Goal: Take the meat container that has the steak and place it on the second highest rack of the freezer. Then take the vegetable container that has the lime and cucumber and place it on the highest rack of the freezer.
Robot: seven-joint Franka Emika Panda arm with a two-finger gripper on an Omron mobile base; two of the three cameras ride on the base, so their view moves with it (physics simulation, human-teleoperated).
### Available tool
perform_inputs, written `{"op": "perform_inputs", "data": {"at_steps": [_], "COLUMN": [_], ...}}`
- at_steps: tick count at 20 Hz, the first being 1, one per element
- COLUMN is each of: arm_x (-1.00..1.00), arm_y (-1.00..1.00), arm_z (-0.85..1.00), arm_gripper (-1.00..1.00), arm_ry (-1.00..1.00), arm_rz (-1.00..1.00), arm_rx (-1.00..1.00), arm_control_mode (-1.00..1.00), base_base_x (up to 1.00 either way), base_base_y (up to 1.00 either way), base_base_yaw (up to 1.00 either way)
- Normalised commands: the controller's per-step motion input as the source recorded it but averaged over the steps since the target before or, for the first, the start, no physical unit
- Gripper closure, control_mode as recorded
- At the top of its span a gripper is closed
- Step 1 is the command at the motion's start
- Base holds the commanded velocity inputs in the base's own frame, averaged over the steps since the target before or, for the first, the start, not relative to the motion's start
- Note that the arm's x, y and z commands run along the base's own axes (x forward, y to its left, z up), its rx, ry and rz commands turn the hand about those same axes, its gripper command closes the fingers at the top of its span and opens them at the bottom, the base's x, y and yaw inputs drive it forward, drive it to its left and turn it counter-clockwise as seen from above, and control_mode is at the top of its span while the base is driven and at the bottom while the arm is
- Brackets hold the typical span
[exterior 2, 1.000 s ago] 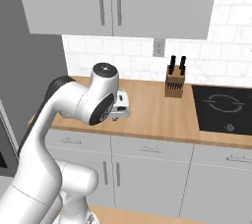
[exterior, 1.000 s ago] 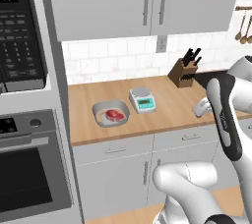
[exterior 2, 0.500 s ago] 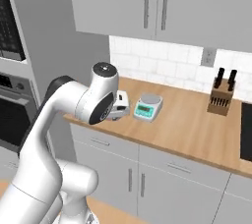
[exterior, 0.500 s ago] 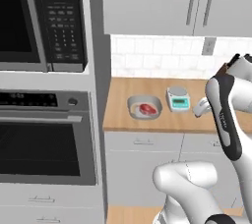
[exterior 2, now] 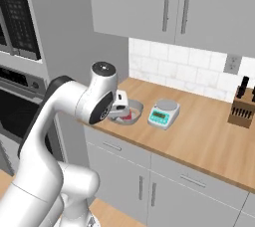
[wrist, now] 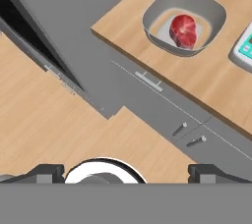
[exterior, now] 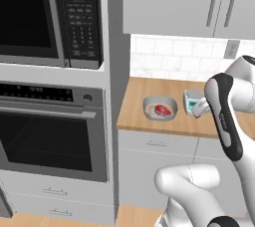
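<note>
Hand (wrist: 125,171): jaws wide apart, holding nothing.
Steak (wrist: 183,30): in the grey tray (wrist: 211,13) on the table (exterior: 144,91), just left of the scale (exterior 2: 163,112).
Writing: none legible.

Wooden counter (exterior: 149,121) with container (exterior: 160,108), scale (exterior 2: 163,112)

1. The container (wrist: 184,22) is a grey, rounded, shallow tray, upright on the wooden tabletop (wrist: 211,83) near its front edge.
2. The steak (wrist: 183,30), a small red-pink slab, lies flat inside it.
</note>
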Motion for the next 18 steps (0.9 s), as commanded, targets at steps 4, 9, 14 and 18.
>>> {"op": "perform_inputs", "data": {"at_steps": [4, 9, 14, 18], "arm_x": [0.0, 0.24, 0.15, 0.49], "arm_y": [0.02, 0.05, 0.13, 0.14], "arm_z": [0.0, -0.39, -0.33, -0.21], "arm_gripper": [-1.0, -1.0, -1.0, -1.0], "arm_ry": [0.04, 0.14, 0.08, 0.08], "arm_rz": [0.01, -0.4, -0.74, -0.65], "arm_rx": [0.0, 0.14, 0.27, 0.21], "arm_control_mode": [-1.0, -1.0, -1.0, -1.0], "base_base_x": [0.0, 0.0, 0.0, 0.0], "base_base_y": [0.01, 0.0, 0.0, 0.0], "base_base_yaw": [0.0, 0.0, 0.0, 0.0]}}
